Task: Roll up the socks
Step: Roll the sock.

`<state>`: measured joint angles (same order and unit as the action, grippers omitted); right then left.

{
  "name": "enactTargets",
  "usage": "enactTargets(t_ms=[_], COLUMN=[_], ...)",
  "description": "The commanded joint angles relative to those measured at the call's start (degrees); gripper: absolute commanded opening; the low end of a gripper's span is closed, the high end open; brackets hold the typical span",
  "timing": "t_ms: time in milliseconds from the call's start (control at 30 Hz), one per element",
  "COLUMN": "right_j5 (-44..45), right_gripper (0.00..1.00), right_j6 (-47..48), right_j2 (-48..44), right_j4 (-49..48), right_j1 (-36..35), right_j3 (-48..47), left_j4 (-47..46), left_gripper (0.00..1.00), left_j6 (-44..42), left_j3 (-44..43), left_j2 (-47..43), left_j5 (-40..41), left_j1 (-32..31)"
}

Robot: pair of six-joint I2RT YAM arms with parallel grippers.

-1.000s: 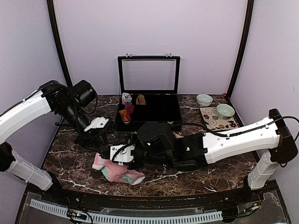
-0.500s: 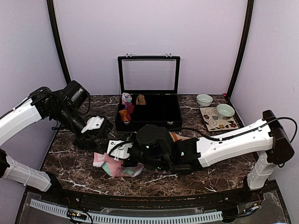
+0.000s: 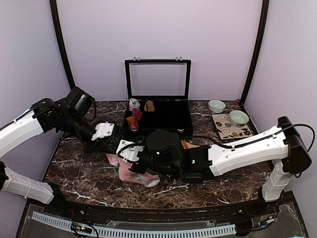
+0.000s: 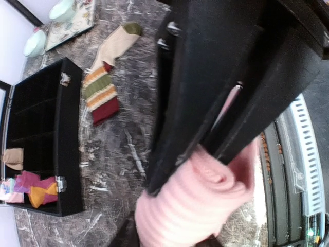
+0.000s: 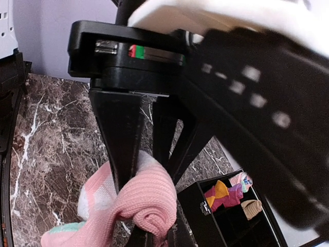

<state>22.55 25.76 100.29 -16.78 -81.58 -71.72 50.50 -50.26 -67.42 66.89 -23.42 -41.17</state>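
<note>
From above: pinching the pink sock (image 3: 137, 174) from two sides, just in front of the black case (image 3: 158, 130). Clenched on its case-side edge with the left gripper (image 3: 115, 146), and on its bunched middle with the right gripper (image 3: 132, 156).

Left wrist: squeezing a rolled pink fold between dark fingers (image 4: 169, 134). Lying flat near the case's front wall, well apart from that grip: the striped sock (image 4: 103, 87).

Right wrist: nipped tight around the pink roll, loose pink-and-mint fabric trailing away from the case. Tucked in a case compartment: small rolled bundles (image 5: 226, 193).
</note>
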Motion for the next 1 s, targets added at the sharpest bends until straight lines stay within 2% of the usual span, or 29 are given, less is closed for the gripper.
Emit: enactTargets(t_ms=[0, 67, 133, 400, 633, 767, 800, 867, 900, 967], right_j5=[-3.09, -2.79, -2.9, -6.61, -9.43, -9.27, -9.08, -8.85, -8.84, -8.59], right_gripper=[0.0, 0.0, 0.0, 0.0, 0.0, 0.0, 0.0, 0.0, 0.0, 0.06], right_j6=[-5.74, -6.77, -7.83, -10.31, -12.5, -14.38, -15.01, -16.46, -17.19, -18.11], right_j2=[-1.54, -1.73, -1.85, -0.54, 1.04, 1.31, 1.39, 1.56, 1.64, 1.62], right_j4=[-10.44, -12.46, -14.5, -22.36, -24.79, -24.58, -24.63, -24.7, -24.03, -22.11], right_j1=[-1.39, -1.35, -1.23, -1.23, -1.26, -1.22, -1.21, -1.22, -1.23, -1.17], right_j3=[1.41, 2.42, 3.34, 3.81, 2.86, 3.18, 3.36, 3.68, 3.57, 3.18], left_j4=[-9.1, -9.32, -8.82, -9.36, -9.62, -13.77, -14.92, -16.19, -16.41, -15.64], left_gripper=[0.39, 0.47, 0.49, 0.47, 0.47, 0.33, 0.26, 0.04, 0.0, 0.0], left_j6=[0.49, 0.08, -0.33, -0.97, -2.25, -2.82, -2.89, -3.16, -3.32, -3.8], left_j3=[2.68, 3.59, 4.23, 5.51, 6.29, 8.13, 8.35, 8.48, 8.34, 7.92], left_j2=[-3.52, -5.13, -6.0, -6.09, -6.62, -7.53, -7.64, -7.66, -7.53, -7.27], left_j5=[7.03, 5.09, 3.81, 5.22, 6.35, 13.24, 15.04, 17.36, 17.72, 17.39], left_j1=[0.56, 0.47, 0.32, -0.14, -0.38, -0.83, -0.92, -0.93, -0.93, -0.93])
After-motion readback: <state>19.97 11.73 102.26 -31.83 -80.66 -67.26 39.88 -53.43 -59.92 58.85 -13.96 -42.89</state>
